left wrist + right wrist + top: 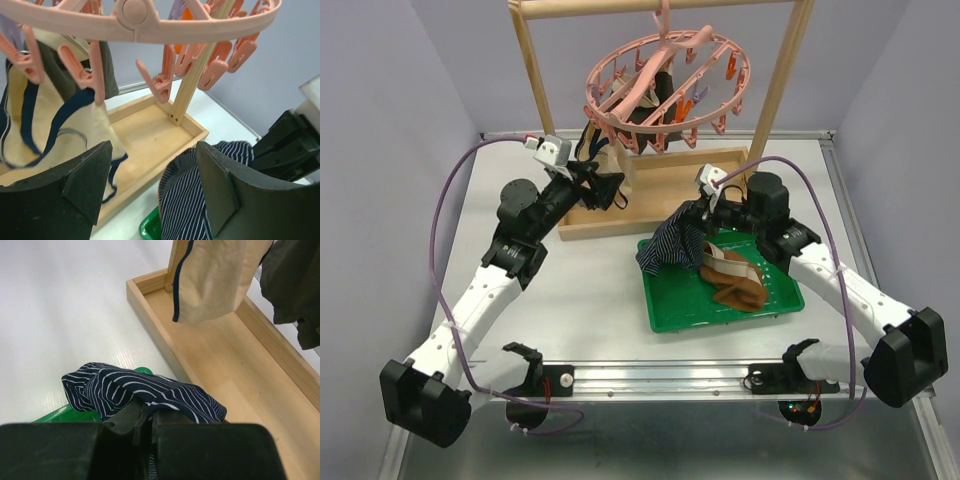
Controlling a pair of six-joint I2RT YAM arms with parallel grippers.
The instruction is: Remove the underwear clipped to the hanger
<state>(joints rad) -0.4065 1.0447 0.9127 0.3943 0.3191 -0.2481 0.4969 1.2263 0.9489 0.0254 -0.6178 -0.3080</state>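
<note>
Underwear: the navy striped pair (150, 395) is pinched in my right gripper's (147, 422) closed jaws, over the green tray (760, 305). My left gripper (150, 185) gapes wide and empty, close by the beige pair (30, 125), which hangs lengthwise down from the pink hanger's (665, 85) clips.

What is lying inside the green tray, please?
A brown pair with beige waistband. Anything beneath it is hidden.
</note>
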